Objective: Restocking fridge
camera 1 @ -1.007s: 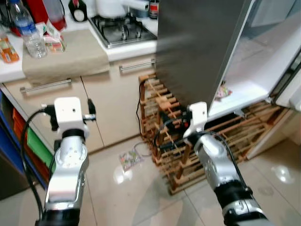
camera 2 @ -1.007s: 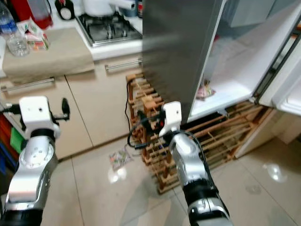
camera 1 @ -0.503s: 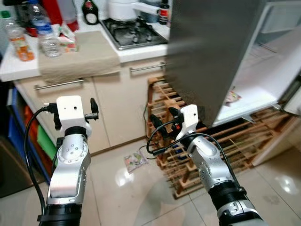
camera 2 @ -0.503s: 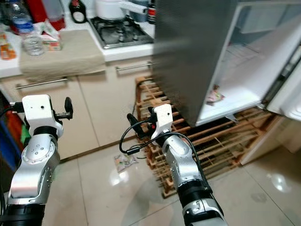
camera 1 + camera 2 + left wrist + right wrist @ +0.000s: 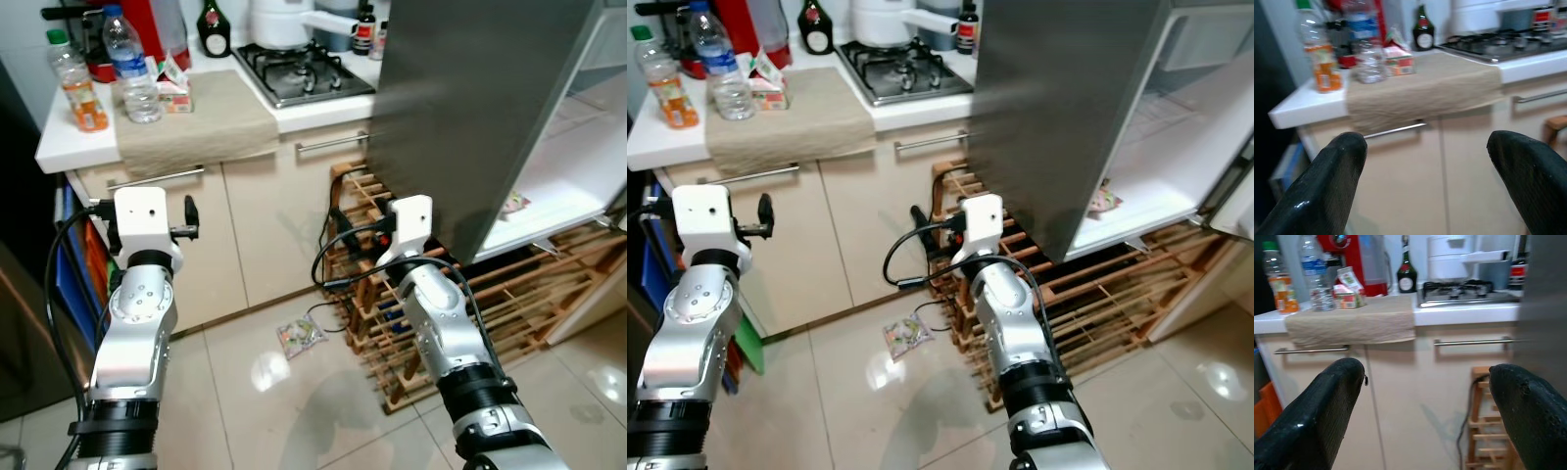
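On the white counter (image 5: 59, 152) stand an orange juice bottle (image 5: 77, 85), a clear water bottle (image 5: 126, 70) and a small carton (image 5: 174, 91), beside a beige cloth (image 5: 196, 117). The grey fridge (image 5: 470, 108) is at the right with its door open, and a small packet (image 5: 515, 203) lies on its white shelf. My left gripper (image 5: 1425, 171) is open and empty, held in front of the cabinet below the cloth. The right gripper (image 5: 1425, 411) is open too, empty, facing the cabinet fronts. Both silver arms (image 5: 137, 313) (image 5: 441, 323) are raised before me.
A wooden wine rack (image 5: 509, 294) sits under and beside the fridge. A snack packet (image 5: 300, 335) lies on the tiled floor near a black cable. A gas hob (image 5: 304, 70), a kettle and a dark bottle (image 5: 211, 15) are at the counter's back. Blue shelving stands at far left.
The whole picture has shifted as the camera moved, bringing more of the counter and its bottles into view. Both grippers stay open and empty in front of the cabinets.
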`<state>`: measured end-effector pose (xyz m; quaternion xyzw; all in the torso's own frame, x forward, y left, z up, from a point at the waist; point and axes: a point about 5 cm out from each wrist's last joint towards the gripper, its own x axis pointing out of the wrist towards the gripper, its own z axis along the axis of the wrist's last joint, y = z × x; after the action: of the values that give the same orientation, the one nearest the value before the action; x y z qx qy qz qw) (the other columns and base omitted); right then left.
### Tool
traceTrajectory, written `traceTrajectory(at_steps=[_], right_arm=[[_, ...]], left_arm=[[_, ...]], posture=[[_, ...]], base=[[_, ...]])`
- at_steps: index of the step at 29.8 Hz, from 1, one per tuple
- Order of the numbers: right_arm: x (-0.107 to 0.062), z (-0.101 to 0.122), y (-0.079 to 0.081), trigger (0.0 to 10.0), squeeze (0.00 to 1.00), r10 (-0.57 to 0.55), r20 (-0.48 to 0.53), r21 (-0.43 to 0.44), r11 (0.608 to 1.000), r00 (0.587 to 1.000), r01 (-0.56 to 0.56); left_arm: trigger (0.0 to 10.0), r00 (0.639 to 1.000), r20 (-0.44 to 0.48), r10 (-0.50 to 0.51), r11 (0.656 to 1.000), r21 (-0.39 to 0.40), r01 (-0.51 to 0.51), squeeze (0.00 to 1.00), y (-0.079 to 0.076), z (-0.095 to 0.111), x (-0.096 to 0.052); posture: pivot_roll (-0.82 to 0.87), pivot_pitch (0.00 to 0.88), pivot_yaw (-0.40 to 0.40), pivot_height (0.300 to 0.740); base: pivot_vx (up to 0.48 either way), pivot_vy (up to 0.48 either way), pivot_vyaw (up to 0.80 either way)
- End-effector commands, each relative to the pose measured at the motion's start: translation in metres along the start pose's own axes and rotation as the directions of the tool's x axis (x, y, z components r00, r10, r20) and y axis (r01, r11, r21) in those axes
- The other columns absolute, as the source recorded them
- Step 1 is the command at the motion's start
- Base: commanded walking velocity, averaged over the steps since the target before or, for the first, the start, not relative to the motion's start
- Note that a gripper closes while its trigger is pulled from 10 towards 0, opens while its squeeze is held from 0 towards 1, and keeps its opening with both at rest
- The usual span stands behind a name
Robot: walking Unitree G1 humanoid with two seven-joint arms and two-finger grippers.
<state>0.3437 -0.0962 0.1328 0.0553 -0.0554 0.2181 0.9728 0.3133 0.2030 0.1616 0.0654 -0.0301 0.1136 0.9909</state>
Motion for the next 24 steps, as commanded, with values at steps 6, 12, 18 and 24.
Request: traceTrajectory(at_steps=[6,12,18,24], right_arm=[[0.005,0.011,0.005,10.0,0.29,0.058,0.026,-0.037,0.998,0.998,-0.057],[0.011,0.011,0.006,10.0,0.0,0.025,0.011,-0.043,0.999,1.0,-0.025],[0.01,0.007,0.004,10.0,0.0,0.03,-0.013,-0.015,0.999,0.999,-0.031],[0.01,0.009,0.005,10.0,0.0,0.052,-0.008,-0.04,0.998,0.999,-0.052]], left_arm=[[10.0,0.999,0.039,-0.032,0.999,0.002,0.032,0.0,-0.007,0.005,-0.004],[10.0,0.998,0.058,-0.039,0.999,-0.016,0.04,0.0,-0.01,0.008,-0.003],[10.0,1.0,0.02,-0.016,0.997,-0.074,0.018,0.0,-0.007,-0.001,-0.008],[10.0,0.999,0.043,-0.025,0.997,-0.071,0.028,0.0,-0.016,0.001,-0.013]], posture=[[-0.04,0.0,0.0,0.74],[-0.02,0.0,-0.015,0.74],[-0.01,0.0,-0.033,0.74],[-0.03,0.0,-0.051,0.74]], base=[[0.0,0.0,0.0],[0.0,0.0,0.0],[0.0,0.297,0.17],[0.0,0.0,0.46]])
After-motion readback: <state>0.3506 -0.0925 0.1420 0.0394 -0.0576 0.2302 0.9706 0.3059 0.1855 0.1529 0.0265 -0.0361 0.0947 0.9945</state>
